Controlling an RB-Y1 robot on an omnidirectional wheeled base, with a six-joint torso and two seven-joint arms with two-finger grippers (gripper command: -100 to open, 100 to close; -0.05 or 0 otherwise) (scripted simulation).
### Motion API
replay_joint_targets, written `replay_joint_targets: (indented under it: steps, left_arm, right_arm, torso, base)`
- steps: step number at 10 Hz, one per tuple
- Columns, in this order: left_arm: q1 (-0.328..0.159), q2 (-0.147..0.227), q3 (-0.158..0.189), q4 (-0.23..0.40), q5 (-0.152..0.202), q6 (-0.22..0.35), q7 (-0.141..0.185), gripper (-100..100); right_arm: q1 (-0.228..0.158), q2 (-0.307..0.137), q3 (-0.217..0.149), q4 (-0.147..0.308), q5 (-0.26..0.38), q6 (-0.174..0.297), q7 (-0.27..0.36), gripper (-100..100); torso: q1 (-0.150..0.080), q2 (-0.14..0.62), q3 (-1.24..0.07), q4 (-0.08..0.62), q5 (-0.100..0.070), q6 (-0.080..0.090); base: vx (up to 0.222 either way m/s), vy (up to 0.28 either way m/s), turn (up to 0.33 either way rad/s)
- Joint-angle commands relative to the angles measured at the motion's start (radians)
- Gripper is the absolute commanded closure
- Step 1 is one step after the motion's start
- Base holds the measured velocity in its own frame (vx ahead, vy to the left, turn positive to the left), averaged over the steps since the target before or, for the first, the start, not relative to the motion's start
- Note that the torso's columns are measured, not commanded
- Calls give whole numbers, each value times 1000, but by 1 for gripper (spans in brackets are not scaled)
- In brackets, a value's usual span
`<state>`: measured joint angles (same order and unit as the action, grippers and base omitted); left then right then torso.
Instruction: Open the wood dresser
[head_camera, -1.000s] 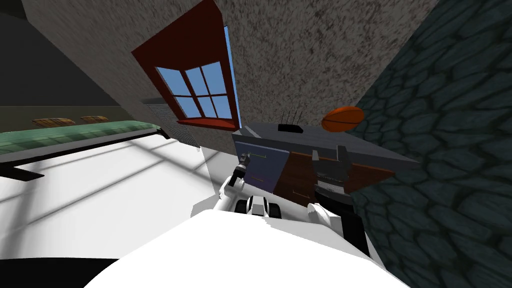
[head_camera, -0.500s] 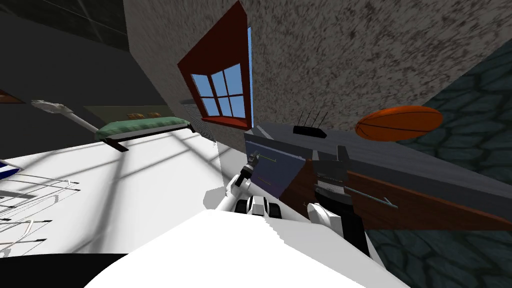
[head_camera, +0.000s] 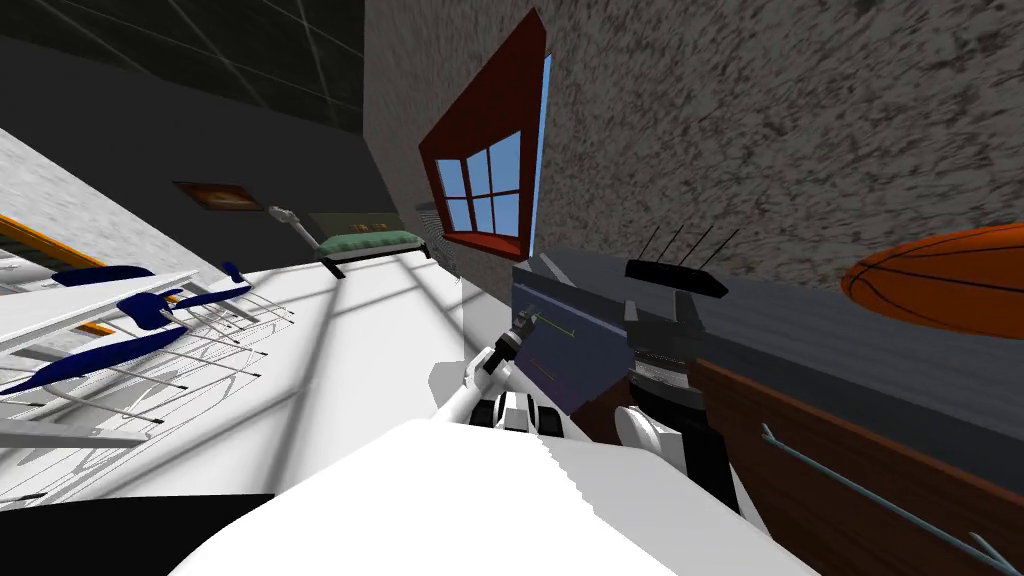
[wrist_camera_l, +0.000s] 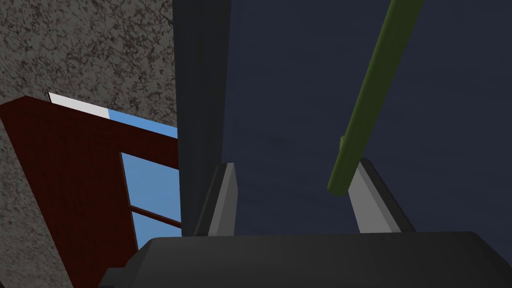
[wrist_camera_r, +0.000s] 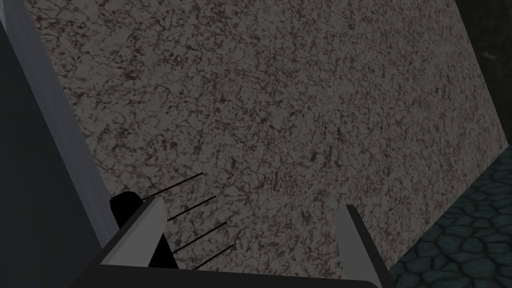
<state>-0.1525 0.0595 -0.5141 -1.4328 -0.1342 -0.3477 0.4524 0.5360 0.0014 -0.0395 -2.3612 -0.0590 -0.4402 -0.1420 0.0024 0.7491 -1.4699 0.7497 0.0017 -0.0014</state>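
Observation:
The dresser (head_camera: 800, 345) has a grey top and a brown wood front, and its left part (wrist_camera_l: 300, 100) looks dark blue in shade. A thin green bar handle (wrist_camera_l: 370, 95) crosses that dark front. My left gripper (wrist_camera_l: 295, 200) is open right at the front, with the handle's end just inside one finger (wrist_camera_l: 372, 200) and not pressed. In the head view the left gripper (head_camera: 522, 322) sits by that handle (head_camera: 553, 325). My right gripper (head_camera: 660, 300) is raised and open in front of the dresser top, its fingers (wrist_camera_r: 145, 225) holding nothing.
A black router (head_camera: 675, 278) with antennas and an orange ball (head_camera: 940, 280) rest on the dresser top. A long grey handle (head_camera: 870, 495) runs across the wood front at right. A red-framed window (head_camera: 485, 195) is on the wall, and blue chairs and a white table stand far left.
The whole head view has swung: the dresser and ball now sit nearer and further right, and the blue chairs and white table have come into view at left. My left gripper stays at the handle.

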Motion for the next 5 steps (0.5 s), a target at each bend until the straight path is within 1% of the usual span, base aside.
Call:
replay_joint_targets:
  steps: [1, 2, 3, 4, 5]
  left_arm:
    - [-78, 10, -83, 8, -11, -23, 58, 100]
    - [-87, 10, -118, 8, -11, -23, 58, 100]
    - [-111, 25, -153, 63, -44, -45, 110, 100]
    - [-131, 25, -188, 65, -44, -45, 129, 100]
    - [-156, 25, -223, 65, -44, -45, 129, 100]
  right_arm:
    - [0, 0, 0, 0, 0, 0, 0, 0]
    - [0, 0, 0, 0, 0, 0, 0, 0]
    - [0, 0, 0, 0, 0, 0, 0, 0]
    - [0, 0, 0, 0, 0, 0, 0, 0]
    - [0, 0, 0, 0, 0, 0, 0, 0]
  torso:
    - [1, -1, -1, 0, 0, -1]
    - [4, 1, 0, 1, 2, -1]
    - [6, 1, 0, 0, 2, -1]
    - [3, -2, -1, -2, 2, -1]
    - [2, -3, -3, -1, 2, 0]
  base:
    - [7, -27, 449]
    - [3, -7, 504]
    - [21, -38, 464]
    - [19, -41, 400]
    - [15, -17, 396]
